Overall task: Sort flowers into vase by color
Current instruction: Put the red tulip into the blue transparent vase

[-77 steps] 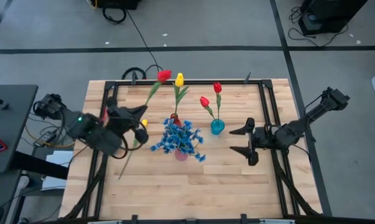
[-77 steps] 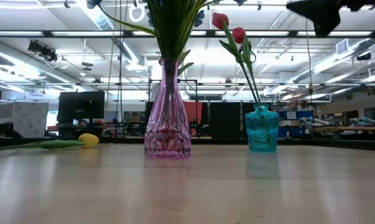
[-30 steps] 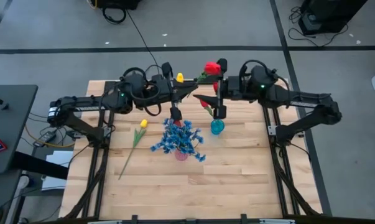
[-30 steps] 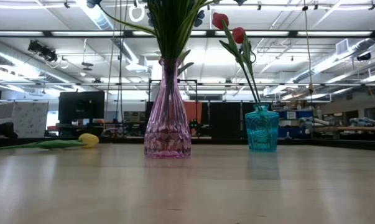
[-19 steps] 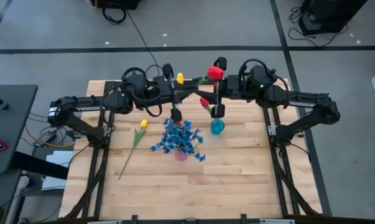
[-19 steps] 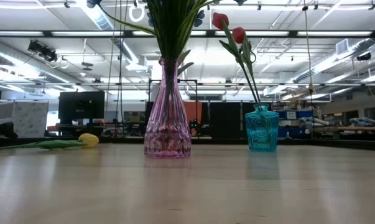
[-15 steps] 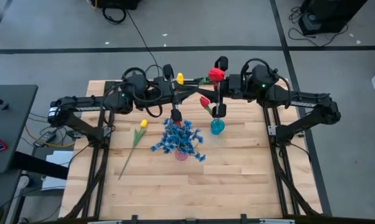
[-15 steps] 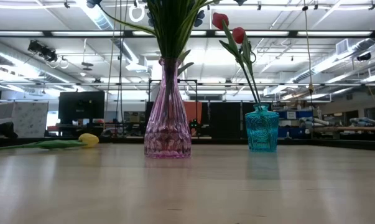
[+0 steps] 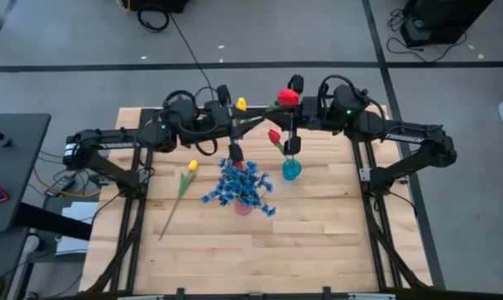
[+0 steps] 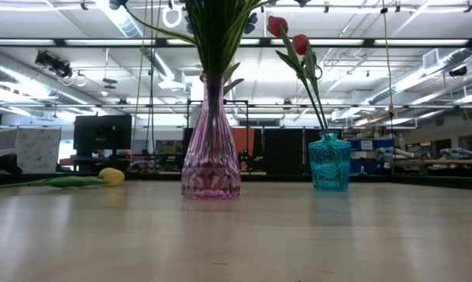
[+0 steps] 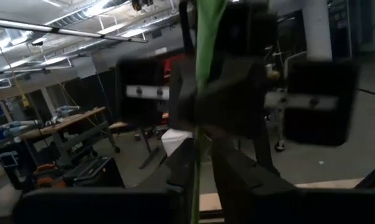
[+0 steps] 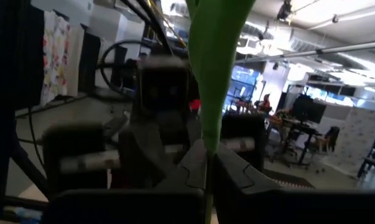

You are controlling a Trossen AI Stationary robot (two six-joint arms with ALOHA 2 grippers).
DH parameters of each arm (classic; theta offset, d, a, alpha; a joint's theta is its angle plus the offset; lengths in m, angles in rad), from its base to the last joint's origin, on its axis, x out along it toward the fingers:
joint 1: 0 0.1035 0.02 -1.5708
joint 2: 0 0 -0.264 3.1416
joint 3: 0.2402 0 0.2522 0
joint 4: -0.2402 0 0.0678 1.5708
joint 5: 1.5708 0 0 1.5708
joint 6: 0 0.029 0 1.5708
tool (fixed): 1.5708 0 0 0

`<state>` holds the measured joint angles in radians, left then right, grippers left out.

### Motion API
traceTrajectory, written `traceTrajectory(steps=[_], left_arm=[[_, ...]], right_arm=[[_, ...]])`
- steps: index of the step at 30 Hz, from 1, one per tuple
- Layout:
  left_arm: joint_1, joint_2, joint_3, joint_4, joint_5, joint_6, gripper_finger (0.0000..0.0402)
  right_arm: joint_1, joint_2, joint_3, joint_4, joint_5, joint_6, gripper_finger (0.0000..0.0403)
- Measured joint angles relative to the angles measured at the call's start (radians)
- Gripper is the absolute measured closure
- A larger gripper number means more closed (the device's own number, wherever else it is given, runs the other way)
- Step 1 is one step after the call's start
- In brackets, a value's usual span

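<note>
Both arms have swung in to upper centre: the left gripper (image 9: 237, 127) is letting go of the red tulip (image 9: 287, 97) stem and the right gripper pinches it, a handover underway above the teal vase (image 9: 291, 169).

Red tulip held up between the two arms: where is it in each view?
High view: red tulip at the table's far edge, between the arms.
Low view: not in it.
Left wrist view: its green stem, mid-picture.
Right wrist view: its green leaf, mid-picture.
Shared landmark: turquoise vase, in high and low views only.
</note>
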<state>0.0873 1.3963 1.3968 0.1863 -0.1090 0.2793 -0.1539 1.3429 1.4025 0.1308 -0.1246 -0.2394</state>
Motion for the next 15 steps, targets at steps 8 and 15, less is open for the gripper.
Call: traceTrajectory(steps=[8,15], left_arm=[[0.013,-0.093,0.0,-0.099,0.026,0.01,0.0309],[-0.173,-0.185,0.0,-0.17,-0.053,0.139,0.031]], right_arm=[[-0.013,-0.065,0.0,-0.088,0.005,-0.003,0.0368],[-0.044,-0.143,0.0,-0.263,0.055,0.002,0.0383]])
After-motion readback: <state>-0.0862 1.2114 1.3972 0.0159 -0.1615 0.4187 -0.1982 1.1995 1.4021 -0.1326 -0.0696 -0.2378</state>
